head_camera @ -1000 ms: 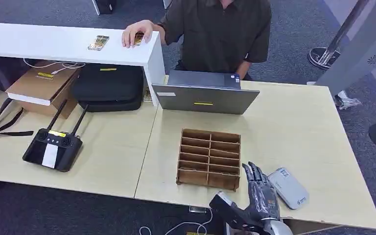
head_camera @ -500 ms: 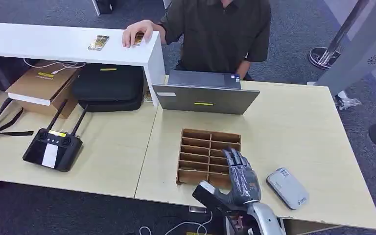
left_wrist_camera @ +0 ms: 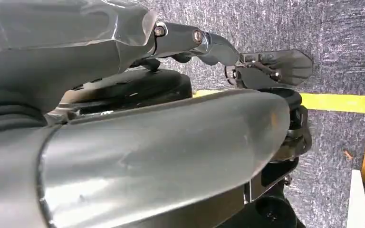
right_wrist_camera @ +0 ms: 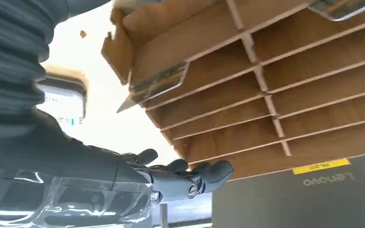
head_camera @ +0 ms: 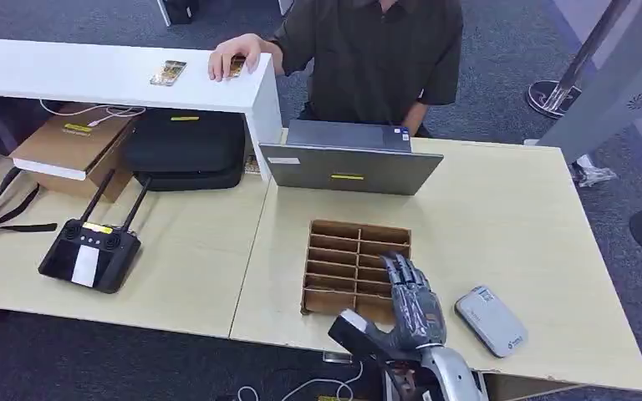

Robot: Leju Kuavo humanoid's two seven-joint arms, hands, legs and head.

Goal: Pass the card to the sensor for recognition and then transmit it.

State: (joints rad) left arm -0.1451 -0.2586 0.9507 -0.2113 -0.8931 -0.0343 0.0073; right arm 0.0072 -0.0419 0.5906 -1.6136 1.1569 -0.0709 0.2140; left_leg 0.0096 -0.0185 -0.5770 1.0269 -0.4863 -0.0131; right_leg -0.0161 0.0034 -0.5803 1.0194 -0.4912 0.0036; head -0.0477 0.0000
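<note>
Since a second ago my right hand has swung from beside the sensor to above the near right slots of the wooden rack. It holds nothing, fingers extended and apart. My wrist view shows a card poking out of a slot just beside the fingers. Step: reaching for the card. Next move probably calls for pinching its exposed edge. Left hand: open and empty.

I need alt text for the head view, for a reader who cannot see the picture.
The robot's right hand, fingers spread and holding nothing, hovers over the near right corner of a wooden slotted rack on a pale table. A grey card sensor lies to its right; a person sits behind a laptop.
</note>
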